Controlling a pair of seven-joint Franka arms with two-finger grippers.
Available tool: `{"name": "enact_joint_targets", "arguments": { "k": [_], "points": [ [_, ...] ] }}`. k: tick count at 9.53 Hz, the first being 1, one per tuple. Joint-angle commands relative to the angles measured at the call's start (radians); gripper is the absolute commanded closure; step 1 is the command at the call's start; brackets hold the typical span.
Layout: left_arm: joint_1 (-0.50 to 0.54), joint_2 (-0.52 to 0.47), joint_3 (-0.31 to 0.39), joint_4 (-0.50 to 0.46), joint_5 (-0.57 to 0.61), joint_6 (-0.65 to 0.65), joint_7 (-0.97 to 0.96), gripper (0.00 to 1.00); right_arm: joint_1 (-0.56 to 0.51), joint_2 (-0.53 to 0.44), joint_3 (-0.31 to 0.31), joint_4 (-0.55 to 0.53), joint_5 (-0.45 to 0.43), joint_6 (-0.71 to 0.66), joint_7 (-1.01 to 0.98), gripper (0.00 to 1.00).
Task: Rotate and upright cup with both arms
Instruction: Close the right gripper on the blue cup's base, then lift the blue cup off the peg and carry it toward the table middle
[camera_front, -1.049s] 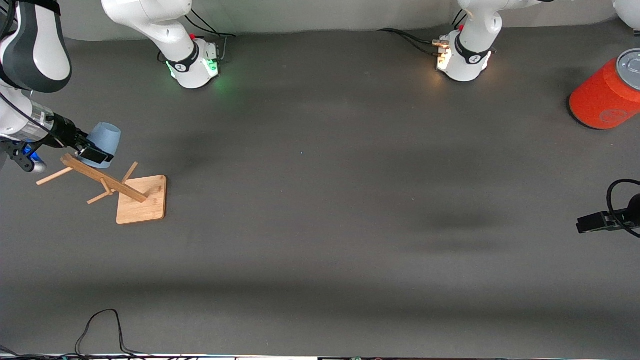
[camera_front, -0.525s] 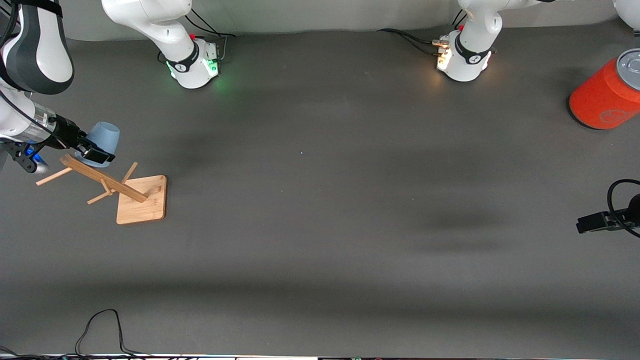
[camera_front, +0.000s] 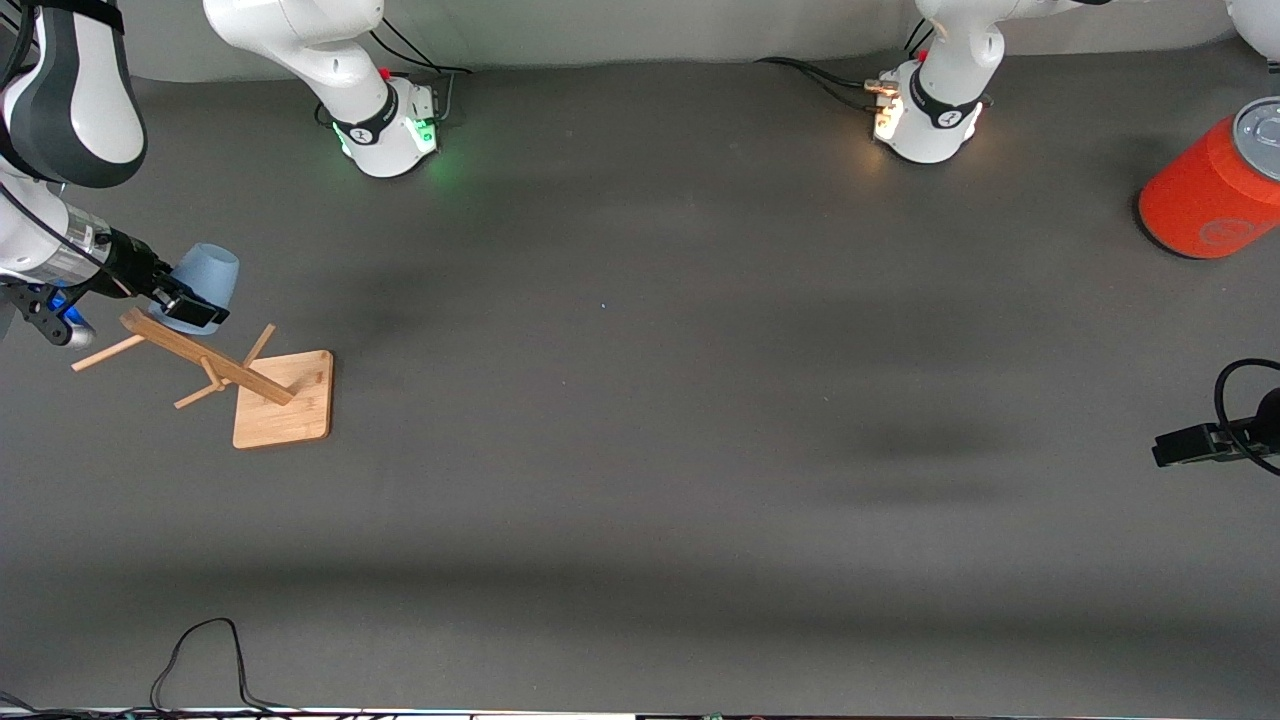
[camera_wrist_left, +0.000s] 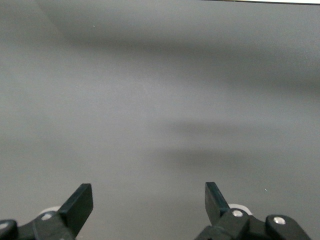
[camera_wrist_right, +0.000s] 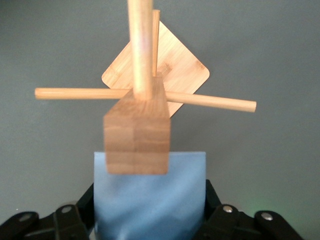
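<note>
The right gripper (camera_front: 190, 305), at the right arm's end of the table, is clamped on the pale-blue cup (camera_front: 207, 280), which lies on its side between the fingers, hung on an upper peg of the wooden peg stand (camera_front: 215, 372). The left gripper (camera_wrist_left: 149, 205) waits with its fingers spread apart over bare grey table (camera_front: 640, 450). The orange can (camera_front: 1210, 185) stands at the left arm's end.

We're seeing the right end effector (camera_front: 190, 305) hold the cup (camera_front: 207, 279) on the wooden rack (camera_front: 215, 367).
</note>
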Motion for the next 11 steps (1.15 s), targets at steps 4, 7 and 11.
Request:
{"name": "enact_joint_targets", "arguments": {
  "k": [4,7,11],
  "points": [
    [0.006,0.006,0.005,0.017,-0.032,-0.016,0.011,0.00,0.097,-0.118,0.013,0.068,0.026,-0.207,0.147,0.57],
    [0.021,0.006,0.005,0.006,-0.035,-0.014,0.016,0.00,0.219,-0.186,0.018,0.070,0.061,-0.285,0.389,0.57],
    [0.031,0.006,0.005,0.002,-0.068,-0.016,0.016,0.00,0.580,-0.069,0.019,0.206,0.135,-0.236,0.976,0.58]
  ]
}}
